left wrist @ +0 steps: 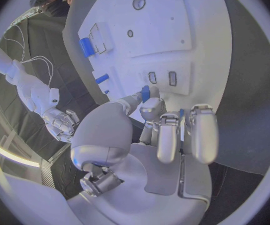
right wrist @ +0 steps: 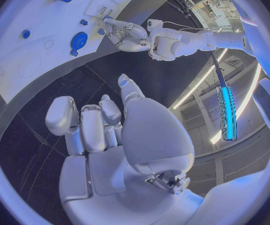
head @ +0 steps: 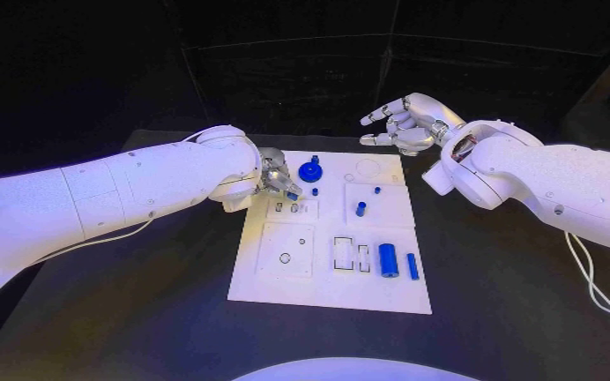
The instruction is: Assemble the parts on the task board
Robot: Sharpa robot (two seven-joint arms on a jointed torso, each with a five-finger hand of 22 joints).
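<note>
On the black table (head: 509,310), dead centre, the white task board (head: 273,288) is laid out, and everything else is clustered round it. Biggest movers first: the left arm (head: 115,191) is brought in from nine o'clock, the right arm (head: 540,174) from about two o'clock.

The left hand (head: 278,178) is parked over the board's upper-left area, and a small blue part (left wrist: 145,92) looks to be pinched at its fingertips (left wrist: 152,105), right above a pair of small slots (left wrist: 162,78). So that hand is counted as grasping the piece, not loose. The right hand (head: 409,123) is held off the board's far edge at roughly one o'clock, fingers loosely spread, nothing in it, well clear of any part.

Smaller stuff now: a blue gear-like disc (head: 310,172) is seated near the board's top at twelve o'clock, just beside the left hand. A fat blue cylinder (head: 388,259) and a thin blue pin (head: 412,265) are lying side by side at about four o'clock. A few tiny blue pegs (head: 361,209) are dotted right of centre, towards two o'clock.

Judging by this, the step in hand is getting the pinched part seated in one of those slots. To do it well, the piece should be squared up with the slot before any downward push, lowered slowly, and released only once it's felt to sit flush. The gear is close, so sideways drift towards twelve o'clock should be avoided or it could get knocked.
</note>
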